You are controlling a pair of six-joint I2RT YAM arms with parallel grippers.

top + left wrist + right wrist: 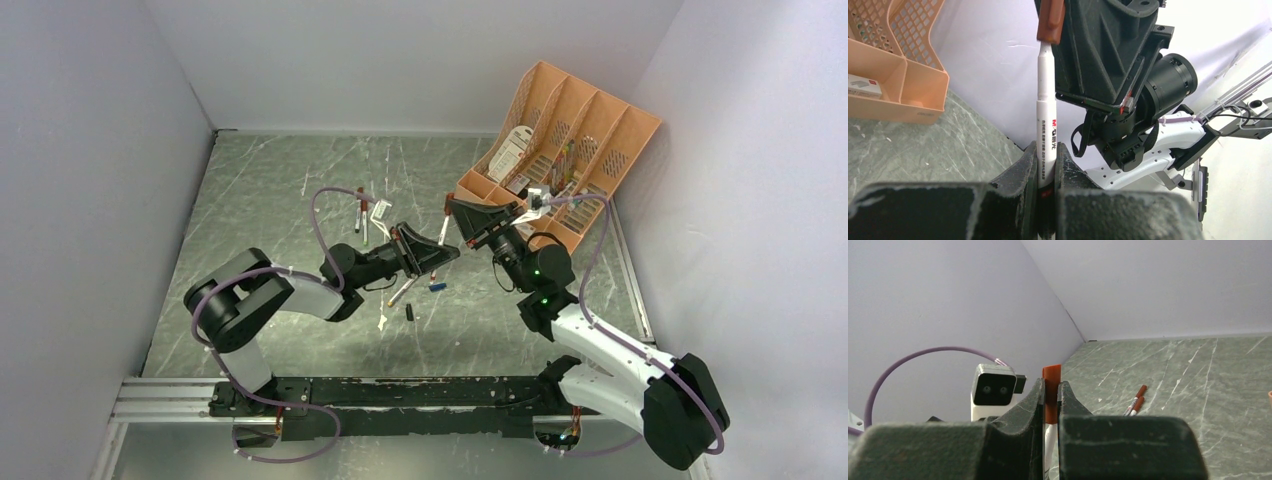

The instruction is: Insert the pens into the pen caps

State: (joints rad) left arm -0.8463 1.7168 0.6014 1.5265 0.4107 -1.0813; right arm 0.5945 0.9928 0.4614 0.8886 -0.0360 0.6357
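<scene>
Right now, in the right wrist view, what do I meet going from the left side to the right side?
The purple cable → white box with two lenses → red pen cap gripped in the right hand → two pens lying on the table.

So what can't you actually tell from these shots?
- Left wrist view: the pen disappears at its lower end inside the left end effector. The cap is cut off by the top edge.
- Right wrist view: the cap isn't see-through, so how far the pen sits inside is hidden.
- Top view: the loose pens are too small to tell capped from bare.
</scene>
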